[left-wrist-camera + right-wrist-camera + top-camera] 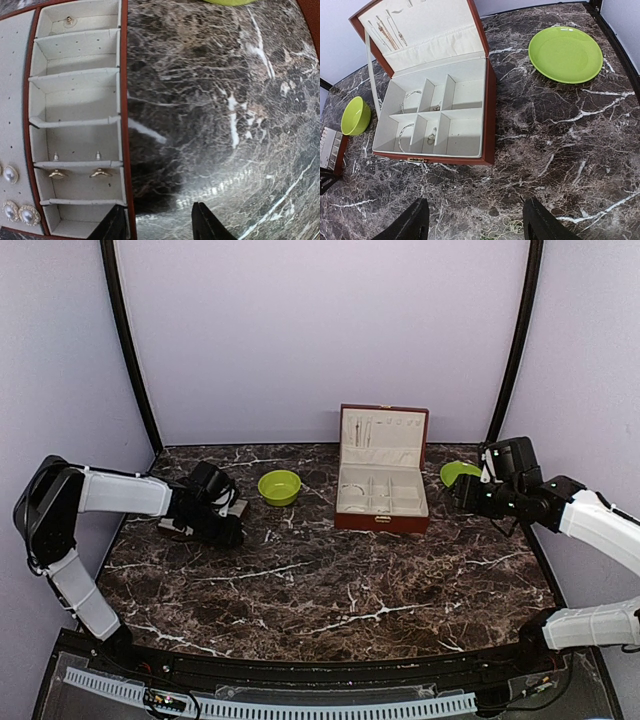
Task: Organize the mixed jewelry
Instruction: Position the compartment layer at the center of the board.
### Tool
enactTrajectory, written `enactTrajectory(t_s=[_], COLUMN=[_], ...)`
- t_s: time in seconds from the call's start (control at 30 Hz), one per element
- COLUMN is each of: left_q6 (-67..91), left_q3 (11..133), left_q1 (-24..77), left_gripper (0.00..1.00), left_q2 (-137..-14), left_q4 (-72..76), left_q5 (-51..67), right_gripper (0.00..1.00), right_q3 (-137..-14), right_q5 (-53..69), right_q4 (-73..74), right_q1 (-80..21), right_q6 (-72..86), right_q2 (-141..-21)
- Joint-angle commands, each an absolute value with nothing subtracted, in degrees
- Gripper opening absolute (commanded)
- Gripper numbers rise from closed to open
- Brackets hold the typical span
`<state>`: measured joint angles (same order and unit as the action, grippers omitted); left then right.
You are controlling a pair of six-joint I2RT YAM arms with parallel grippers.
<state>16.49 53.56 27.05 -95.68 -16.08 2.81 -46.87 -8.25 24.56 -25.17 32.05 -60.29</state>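
The red-brown box (pixel 381 510) stands open at the back middle, and its cream compartments (pixel 460 125) hold thin silvery hoops (pixel 403 136) and a small ring (pixel 432 134). Fine chains (pixel 387 31) hang on its lid. A fine pale chain (pixel 509 228) lies loose on the marble between my right gripper's fingers. My right gripper (pixel 477 225) is open and empty, above the table near the box's front right corner. My left gripper (pixel 160 227) is open and empty, with its left finger (pixel 114 226) over the edge of a small cream-lined tray (pixel 75 95) holding gold earrings (pixel 101 173) and pearl studs (pixel 22 214).
A lime-green bowl (pixel 280 487) sits left of the box and also shows in the right wrist view (pixel 355 116). A lime-green plate (pixel 565 54) lies right of the box, partly hidden by my right arm in the top view (pixel 455 472). The small tray (pixel 176 526) sits at the far left under my left gripper.
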Motion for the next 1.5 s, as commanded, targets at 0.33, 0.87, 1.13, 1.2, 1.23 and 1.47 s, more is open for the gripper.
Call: enactTrajectory(t_s=[0.33,0.87,1.13,1.2,1.23,1.47], left_q6=[24.45,42.10,44.99,44.64,44.35,42.20], left_q3=[55.65,58.29,59.72,60.86,61.35,62.18], left_q1=[44.37,63.85,68.56,68.89,68.90,68.63], left_gripper=[0.47,0.46,0.46,0.47,0.48,0.62], left_q2=[-99.47,-102.63,-102.80,-101.88,-100.81,-87.84], left_q4=[-13.70,-8.19,-9.78,-11.32,-12.14,-20.40], left_q5=[3.61,0.70,-2.08,-3.02,-3.66,-12.02], right_gripper=[0.66,0.66,0.67,0.67,0.67,0.68], right_q3=[-45.91,-46.24,-46.19,-46.38,-46.59,-47.87], right_q5=[-10.28,-10.81,-10.68,-10.57,-10.59,-9.23], right_q4=[24.17,24.29,23.70,23.93,24.05,24.72], right_q1=[-25.31,-25.32,-25.36,-25.31,-25.31,-25.35], right_q6=[32.63,32.74,32.64,32.64,32.55,31.95], right_q2=[-59.36,-59.15,-59.31,-59.17,-59.11,-58.28])
